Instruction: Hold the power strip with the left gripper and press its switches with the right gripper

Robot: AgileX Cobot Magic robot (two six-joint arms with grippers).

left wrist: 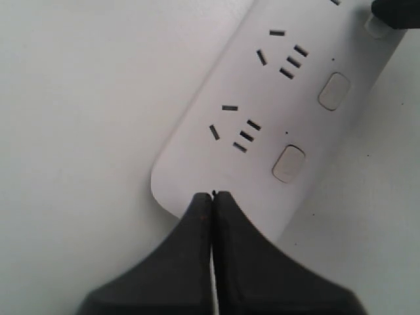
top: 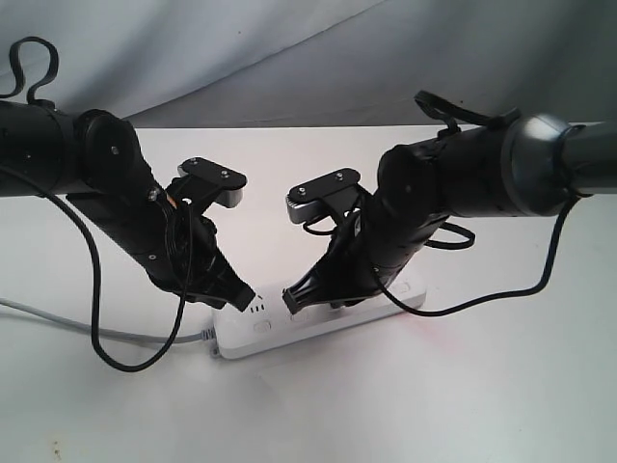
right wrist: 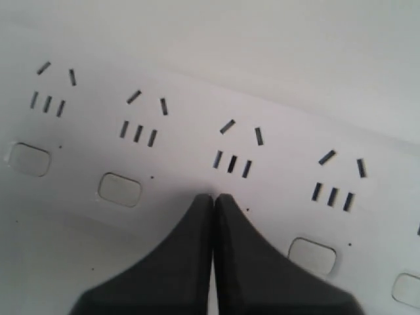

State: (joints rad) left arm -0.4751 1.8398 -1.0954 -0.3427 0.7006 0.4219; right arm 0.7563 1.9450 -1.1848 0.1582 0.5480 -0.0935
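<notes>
Power strip (top: pixel 323 323) runs left-right across desk (top: pixel 482 405). My right hand (right wrist: pixel 213 199), fingers together, empty, tip mid-row among switches (right wrist: pixel 120 189) (middle one hidden). My left hand (left wrist: pixel 212 197), same, tip on cord end.

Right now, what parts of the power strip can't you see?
Right wrist view: the middle switch, covered by the shut right gripper; pressed or not, cannot tell.
Right wrist view: an end switch, cut off by the picture's edge.
Left wrist view: part of the power strip's rounded end, behind the left gripper.
Exterior view: the strip's middle, behind the right gripper, and part of its cord end, behind the left.
</notes>
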